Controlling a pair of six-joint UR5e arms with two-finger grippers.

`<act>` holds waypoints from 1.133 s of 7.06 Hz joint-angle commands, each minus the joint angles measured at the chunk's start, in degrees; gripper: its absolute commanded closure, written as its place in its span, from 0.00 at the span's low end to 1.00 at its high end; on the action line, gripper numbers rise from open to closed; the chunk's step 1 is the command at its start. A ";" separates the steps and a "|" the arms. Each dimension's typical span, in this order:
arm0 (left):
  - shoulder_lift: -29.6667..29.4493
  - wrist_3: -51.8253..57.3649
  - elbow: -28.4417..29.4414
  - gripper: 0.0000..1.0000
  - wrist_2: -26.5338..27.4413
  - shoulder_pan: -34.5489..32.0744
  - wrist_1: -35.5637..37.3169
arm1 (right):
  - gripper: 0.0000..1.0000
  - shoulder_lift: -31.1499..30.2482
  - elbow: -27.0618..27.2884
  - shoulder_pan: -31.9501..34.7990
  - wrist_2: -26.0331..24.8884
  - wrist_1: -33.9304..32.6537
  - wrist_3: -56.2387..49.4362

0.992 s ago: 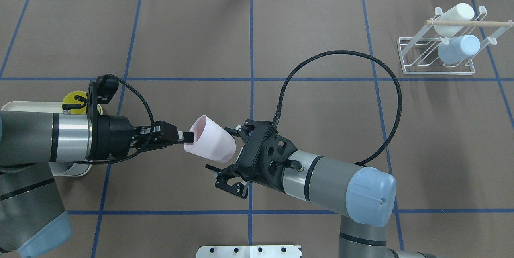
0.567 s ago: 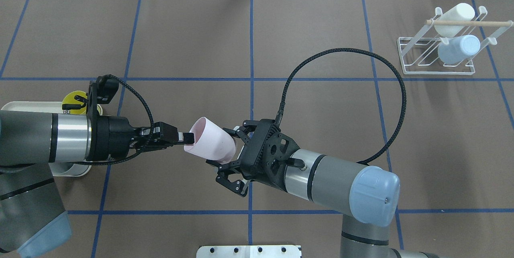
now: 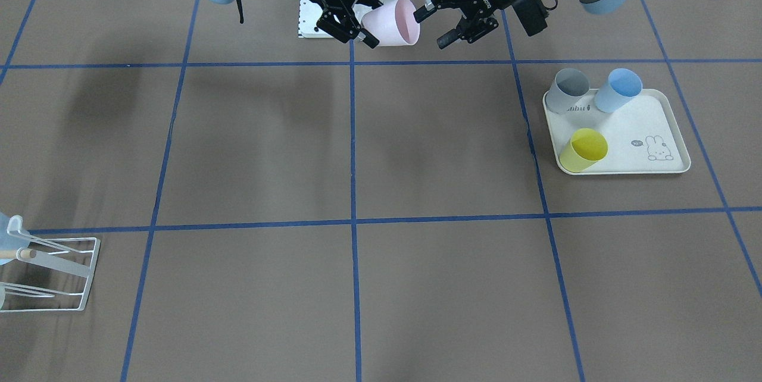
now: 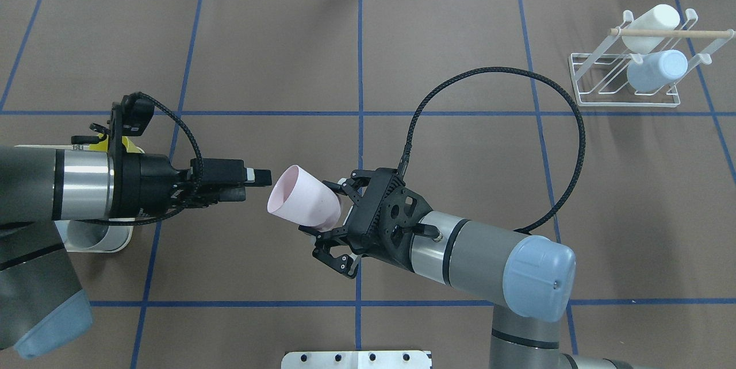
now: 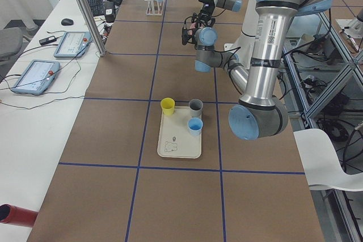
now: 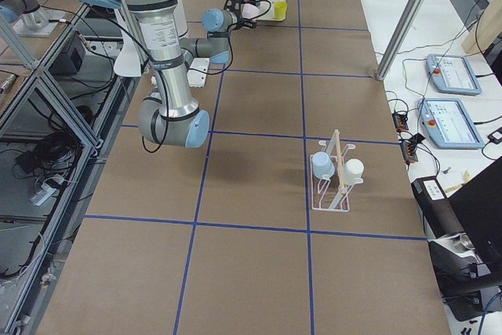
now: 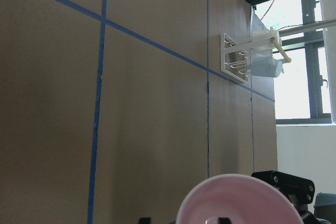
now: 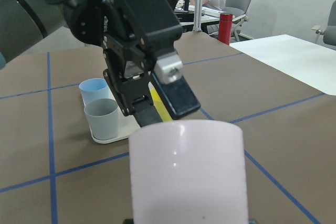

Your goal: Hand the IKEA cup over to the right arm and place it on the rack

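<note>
Pink cup (image 4: pixel 299 199) mid-frame in the overhead view, tilted, above the worktop (image 4: pixel 460 24), its base grasped by the right end effector (image 4: pixel 332 212). Left end effector (image 3: pixel 433 28) released, fingers spread, just clear of the rim. Rack (image 4: pixel 627 96) upper right, holding white cup (image 4: pixel 650 27) and blue cup (image 4: pixel 658 70).

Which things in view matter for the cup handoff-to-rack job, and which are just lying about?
In the job: pink cup, held by the right gripper; left gripper, open, clear of the cup; rack.
Lying about: tray with grey cup, blue cup and yellow cup; white cup and pale blue cup on the rack.
</note>
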 commanded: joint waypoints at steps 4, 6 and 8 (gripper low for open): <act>9.78 14.41 -0.11 0.00 -1.54 -5.01 0.12 | 1.00 -1.83 0.02 10.72 1.13 -18.24 -0.19; 9.78 14.41 -0.03 0.00 -1.45 -4.92 0.12 | 1.00 -1.92 0.28 17.15 3.86 -26.71 -10.76; 9.78 14.41 0.06 0.00 -1.10 -4.83 0.12 | 1.00 -3.92 0.28 21.98 3.16 -28.15 -31.05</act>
